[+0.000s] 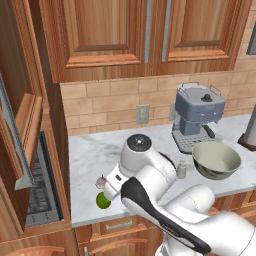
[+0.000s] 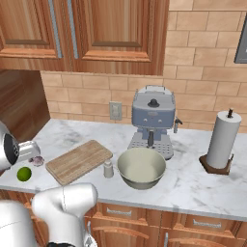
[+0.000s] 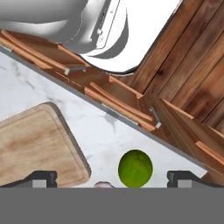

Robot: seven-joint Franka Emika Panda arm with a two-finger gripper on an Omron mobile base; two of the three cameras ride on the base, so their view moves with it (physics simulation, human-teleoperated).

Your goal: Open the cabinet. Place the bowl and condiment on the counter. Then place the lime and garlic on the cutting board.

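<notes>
While the lime (image 3: 135,168) lies on the counter (image 3: 103,131), the jaws stand spread.

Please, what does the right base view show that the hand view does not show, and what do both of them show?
Right base view alone: the bowl, the condiment left of it, the coffee machine, the paper-towel roll and the closed upper cabinet.

Hand view alone: the open gripper, its fingertips apart above the lime.

Both: the lime on the counter, the cutting board and the garlic.
</notes>
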